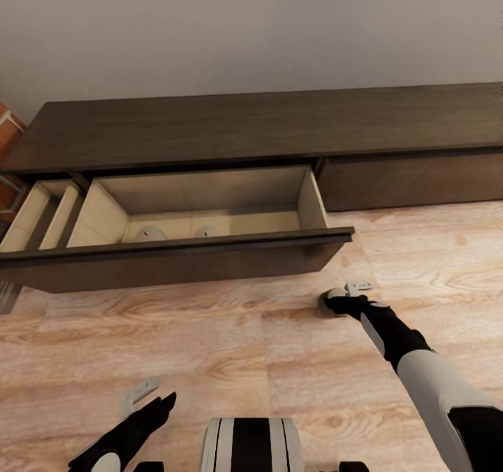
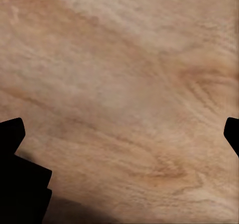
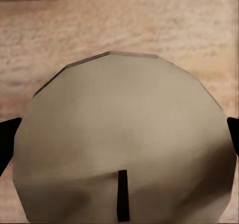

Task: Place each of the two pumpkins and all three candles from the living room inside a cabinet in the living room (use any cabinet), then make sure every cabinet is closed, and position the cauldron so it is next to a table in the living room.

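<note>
Down at 4 o'clock in the head view, the right claw [image 1: 342, 298] is at the floor [image 1: 244, 346] just in front of the cabinet [image 1: 265, 126], on a candle [image 3: 124, 144]. Right wrist view has the candle's pale top and dark wick sitting between the two fingertips [image 3: 7, 139], which stand wide to either side (claw spread, not yet clamped as far as I can judge; contact not visible).

Left claw [image 2: 124, 134] hangs at 7 o'clock over bare floor, fingers apart, holding nothing.

Cabinet's wide drawer [image 1: 209, 206] is pulled out at 9 o'clock; two pale round things [image 1: 150, 233] sit on its bottom near the front wall, probably candles, too small to confirm.

Step in hand, my read: grab this candle. Tips:
- centre the wick between the fingers before closing
- go low enough to grip the side wall, not the top edge
- close gently, lift straight up, then swing toward the drawer and clear its front [image 1: 175, 262] before lowering.
</note>
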